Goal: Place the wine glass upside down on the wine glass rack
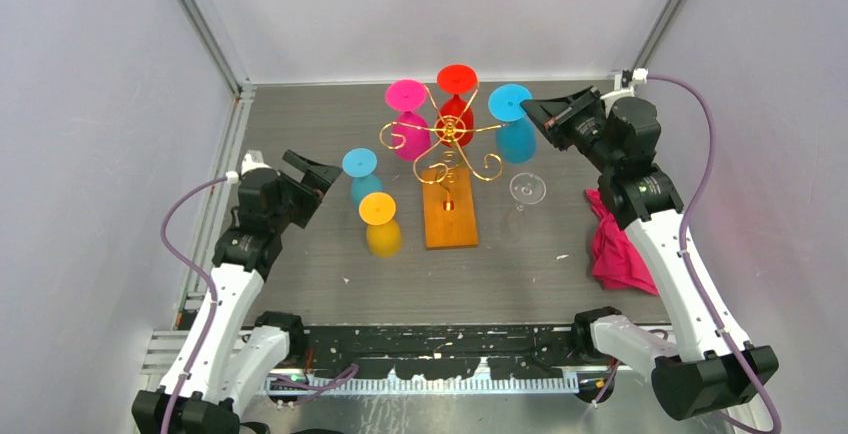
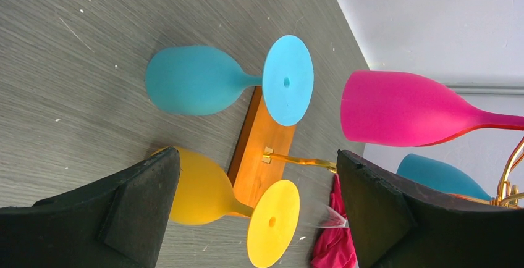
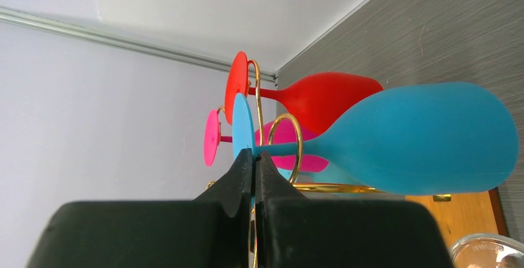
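Note:
The gold wire wine glass rack (image 1: pixel 452 134) stands on its orange-brown wooden base (image 1: pixel 449 216). A pink glass (image 1: pixel 408 122) and a red glass (image 1: pixel 456 106) hang upside down on it. My right gripper (image 1: pixel 530 108) is shut on the foot rim of a blue wine glass (image 1: pixel 515 126), held upside down at the rack's right arm. In the right wrist view the blue glass (image 3: pixel 420 141) has its stem at a gold loop (image 3: pixel 285 147) just past the gripper (image 3: pixel 253 155). My left gripper (image 1: pixel 320 178) is open and empty, left of the rack.
A small blue glass (image 1: pixel 359 176) and a yellow glass (image 1: pixel 380 224) stand upside down on the table left of the base. A clear glass (image 1: pixel 527 191) stands right of the base. A pink cloth (image 1: pixel 620 246) lies by the right arm.

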You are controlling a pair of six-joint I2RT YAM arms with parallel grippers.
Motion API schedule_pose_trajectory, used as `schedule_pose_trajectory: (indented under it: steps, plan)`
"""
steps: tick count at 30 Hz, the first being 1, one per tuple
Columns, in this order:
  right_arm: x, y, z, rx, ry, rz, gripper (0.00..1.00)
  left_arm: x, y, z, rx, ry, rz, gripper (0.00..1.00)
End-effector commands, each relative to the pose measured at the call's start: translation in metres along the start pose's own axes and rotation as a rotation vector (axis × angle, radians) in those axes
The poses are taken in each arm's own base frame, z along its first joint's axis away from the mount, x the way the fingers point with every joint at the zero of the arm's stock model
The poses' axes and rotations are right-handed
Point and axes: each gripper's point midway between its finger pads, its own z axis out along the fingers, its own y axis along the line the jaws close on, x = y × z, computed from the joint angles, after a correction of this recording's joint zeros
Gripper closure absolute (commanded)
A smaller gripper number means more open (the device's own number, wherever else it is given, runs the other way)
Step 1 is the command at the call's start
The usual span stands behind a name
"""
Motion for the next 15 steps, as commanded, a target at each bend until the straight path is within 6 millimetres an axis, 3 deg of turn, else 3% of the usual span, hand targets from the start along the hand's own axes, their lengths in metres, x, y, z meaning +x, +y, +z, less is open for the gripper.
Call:
schedule_pose_trajectory:
  steps: [1, 9, 15]
  plan:
    - [-0.011, 0.024, 0.0, -0.087, -0.031, -0.005, 0.99, -0.017, -0.028, -0.003, 0.084, -0.051, 0.021, 0.03]
    - [-0.009, 0.02, 0.012, -0.081, -0.014, 0.0, 0.99, -0.019, -0.028, 0.003, 0.083, -0.056, 0.016, 0.02]
    - [-0.005, 0.012, 0.023, -0.069, 0.01, 0.007, 0.94, -0.022, -0.032, 0.004, 0.087, -0.065, 0.019, 0.03]
